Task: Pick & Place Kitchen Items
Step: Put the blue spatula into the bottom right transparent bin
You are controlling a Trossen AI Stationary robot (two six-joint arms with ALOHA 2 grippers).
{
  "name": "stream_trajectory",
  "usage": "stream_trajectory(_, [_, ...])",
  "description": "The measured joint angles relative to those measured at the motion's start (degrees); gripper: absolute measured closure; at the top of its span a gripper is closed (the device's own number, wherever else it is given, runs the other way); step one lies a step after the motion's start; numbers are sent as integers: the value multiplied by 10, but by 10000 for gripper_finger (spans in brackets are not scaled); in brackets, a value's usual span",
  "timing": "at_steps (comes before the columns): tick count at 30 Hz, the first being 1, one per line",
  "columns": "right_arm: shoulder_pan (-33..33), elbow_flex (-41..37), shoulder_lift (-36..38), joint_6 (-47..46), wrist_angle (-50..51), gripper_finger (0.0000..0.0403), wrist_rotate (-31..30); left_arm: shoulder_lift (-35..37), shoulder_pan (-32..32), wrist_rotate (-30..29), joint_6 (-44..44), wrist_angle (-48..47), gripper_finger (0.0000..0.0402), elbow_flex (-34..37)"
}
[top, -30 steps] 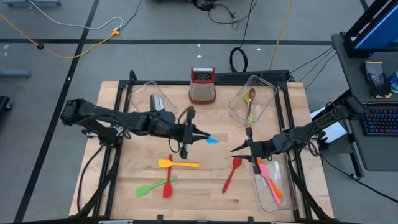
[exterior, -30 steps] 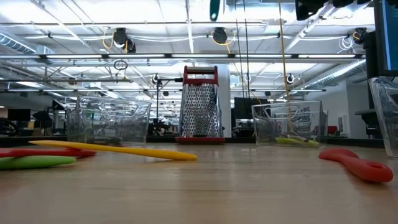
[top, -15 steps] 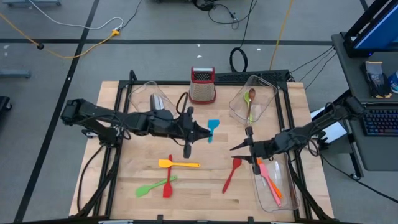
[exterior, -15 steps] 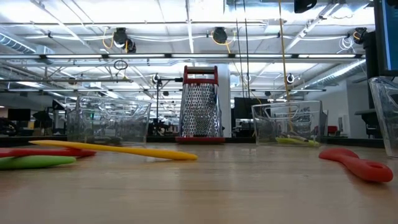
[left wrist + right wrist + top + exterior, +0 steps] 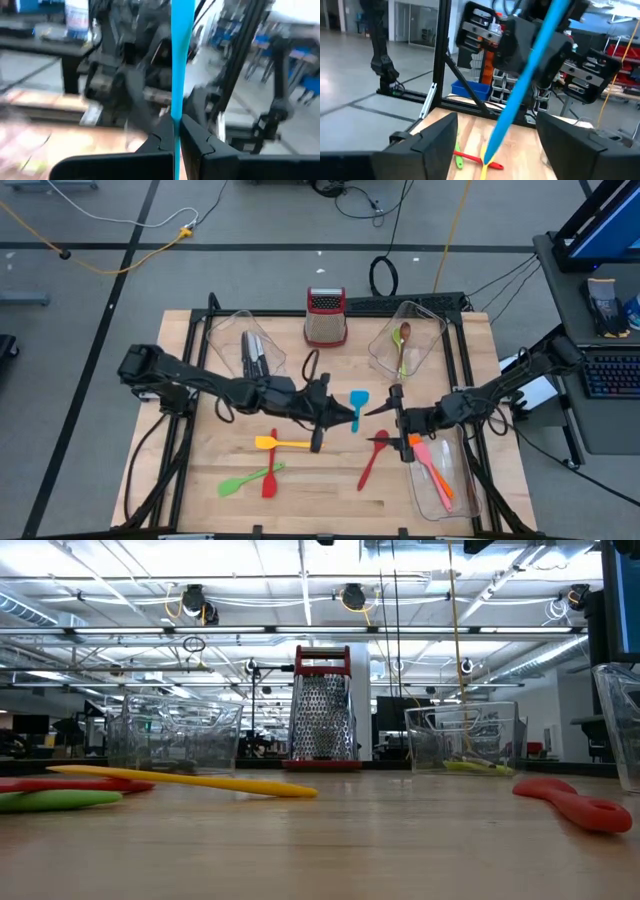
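On the near part of the table [image 5: 330, 490] lie a green spatula [image 5: 238, 483] crossed by a red spoon [image 5: 269, 475], with a yellow spatula [image 5: 287, 444] just beyond them and a second red spoon [image 5: 371, 462] off to their right. A clear bin [image 5: 442, 498] at the right edge holds pink and orange spatulas [image 5: 432, 470].

Above mid-table the left gripper [image 5: 345, 417] is clamped tight on the handle of a blue spatula [image 5: 357, 406], holding it in the air; in the left wrist view the blue strip [image 5: 178, 60] rises from between the closed fingers [image 5: 165, 137]. Facing it, the right gripper [image 5: 384, 425] has its jaws spread wide and empty, its fingertips just short of the spatula handle [image 5: 525, 87].

Farther back, one bin [image 5: 235, 330] holds knives [image 5: 253, 352], a box grater [image 5: 325, 317] stands upright, and another bin [image 5: 420, 330] holds green and brown spoons [image 5: 402, 345].

The low view shows neither gripper, and the left wrist view is blurred, so the spatula's blade is cut off there.
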State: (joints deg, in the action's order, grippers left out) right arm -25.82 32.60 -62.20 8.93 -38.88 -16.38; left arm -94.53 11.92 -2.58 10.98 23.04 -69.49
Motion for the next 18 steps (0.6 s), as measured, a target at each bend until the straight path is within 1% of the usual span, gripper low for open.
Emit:
stream_trajectory(4, [0,0,-5,-33,-2,120,0,-25,1,15,3,39,401,0])
stream_trajectory(7, [0,0,-5,-53,-1,113,0,-38,1,15,3,50,401,0])
stream_trajectory(9, [0,0,-5,-57,1,112,-8,-46,0,15,6,76,401,0])
stream_trajectory(12, [2,0,-5,-67,2,114,-16,-48,1,23,8,87,401,0])
stream_trajectory(18, [10,0,-5,-88,2,115,-14,-48,6,17,1,102,401,0])
